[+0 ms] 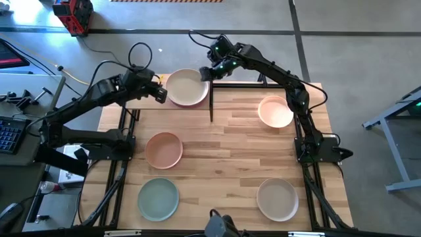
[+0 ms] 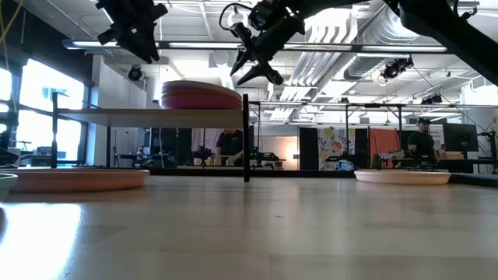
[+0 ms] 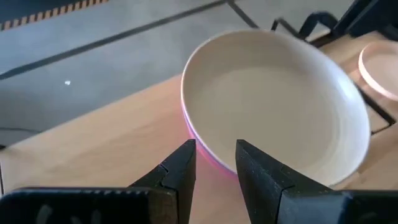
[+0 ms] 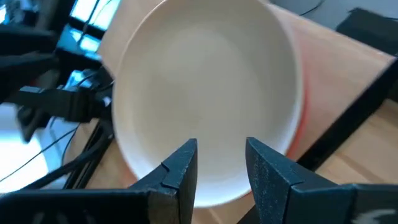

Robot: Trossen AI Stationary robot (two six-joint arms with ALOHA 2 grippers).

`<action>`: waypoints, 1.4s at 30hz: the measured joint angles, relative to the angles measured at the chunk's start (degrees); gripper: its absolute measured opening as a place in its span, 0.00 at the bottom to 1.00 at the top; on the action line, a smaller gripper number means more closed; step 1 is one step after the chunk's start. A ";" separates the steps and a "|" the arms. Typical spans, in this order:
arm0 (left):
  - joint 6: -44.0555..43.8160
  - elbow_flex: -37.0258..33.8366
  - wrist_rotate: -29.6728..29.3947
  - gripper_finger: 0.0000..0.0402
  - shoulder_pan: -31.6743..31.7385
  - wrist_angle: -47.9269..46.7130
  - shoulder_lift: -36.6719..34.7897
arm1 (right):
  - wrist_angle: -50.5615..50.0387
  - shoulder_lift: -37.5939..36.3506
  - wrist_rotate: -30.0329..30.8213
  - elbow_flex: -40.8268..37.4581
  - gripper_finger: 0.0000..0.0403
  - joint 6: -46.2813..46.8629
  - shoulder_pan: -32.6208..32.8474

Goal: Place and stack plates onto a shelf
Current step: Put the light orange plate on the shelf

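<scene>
Shelf at far left of tabletop, raised on thin black posts, right edge marked by an upright black post. Stack of plates on shelf's right half: cream plate on top, magenta and pink rims below. Left half of shelf bare.

Elsewhere on tabletop, well apart: peach plate at left middle, mint green plate at near left, beige plate at near right, pale peach plate at far right. Wide open wood between these, centre unoccupied.

Left gripper just beside stack's left rim, above shelf level, fingers parted by a narrow gap, gripping nothing. Left arm reaching in from table's left edge, elbow bent.

Right gripper just beside stack's right rim, raised above it, fingers parted, gripping nothing, pointed down over cream plate. Right arm stretched diagonally from right-side base across far edge.
</scene>
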 joint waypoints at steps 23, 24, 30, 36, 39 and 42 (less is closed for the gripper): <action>-4.15 -0.02 15.95 0.26 -5.23 -18.07 -3.25 | -15.57 -8.51 -4.31 0.09 0.28 -8.75 11.25; -5.16 -0.02 15.94 0.26 -6.16 -19.65 -3.46 | -15.74 -8.72 -4.06 0.09 0.28 -8.42 12.00; -12.21 -0.05 15.94 0.26 -11.65 -27.43 -4.24 | -15.70 -8.90 -3.50 0.09 0.28 -7.13 16.45; -20.11 -5.30 15.80 0.26 -18.73 -28.76 -5.09 | -15.69 -8.88 2.49 0.09 0.28 -4.79 20.04; -24.06 -10.18 14.01 0.26 -21.95 -26.80 -5.78 | -15.67 -8.87 3.41 0.09 0.28 -3.22 21.29; -28.42 -14.46 11.46 0.26 -24.08 -24.56 -6.33 | -15.53 -8.87 5.99 0.09 0.28 -1.36 22.62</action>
